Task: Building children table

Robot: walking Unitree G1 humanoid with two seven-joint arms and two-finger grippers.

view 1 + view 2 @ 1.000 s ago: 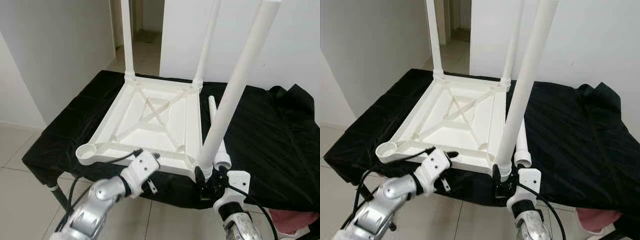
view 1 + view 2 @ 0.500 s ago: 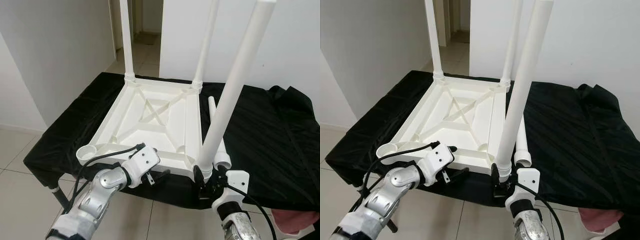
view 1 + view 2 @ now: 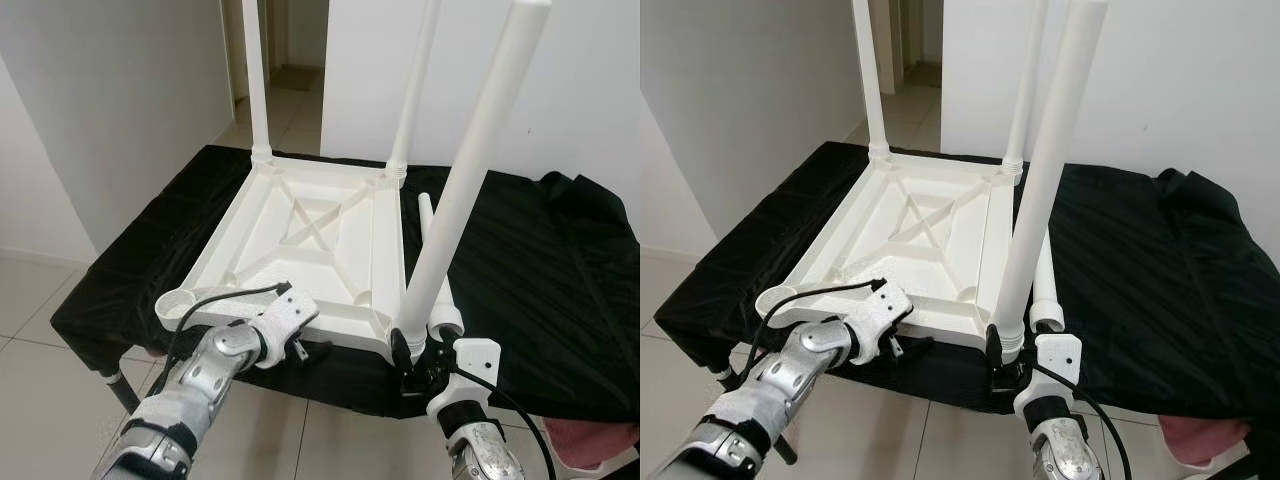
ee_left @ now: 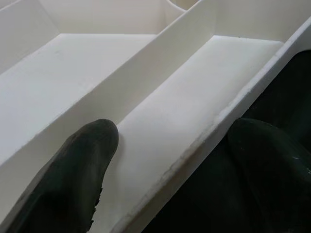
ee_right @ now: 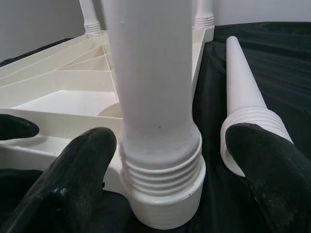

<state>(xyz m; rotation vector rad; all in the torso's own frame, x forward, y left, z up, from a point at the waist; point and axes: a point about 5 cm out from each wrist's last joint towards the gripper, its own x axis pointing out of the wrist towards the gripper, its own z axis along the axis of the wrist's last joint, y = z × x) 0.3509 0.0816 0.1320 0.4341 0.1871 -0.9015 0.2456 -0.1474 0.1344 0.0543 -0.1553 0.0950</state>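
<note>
White table leg (image 5: pixel 155 97) between open right tool (image 5: pixel 165 160) fingers.

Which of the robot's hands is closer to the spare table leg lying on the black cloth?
The right. The right gripper sits at the base of the near upright leg, just beside the spare leg. The left gripper is at the tabletop's near edge, farther away.

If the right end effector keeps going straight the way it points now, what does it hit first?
Probably the threaded base of the near white plastic table leg, which stands between the open fingers of the right end effector. Beyond it lies the upturned white plastic tabletop. Depth is hard to judge.
</note>
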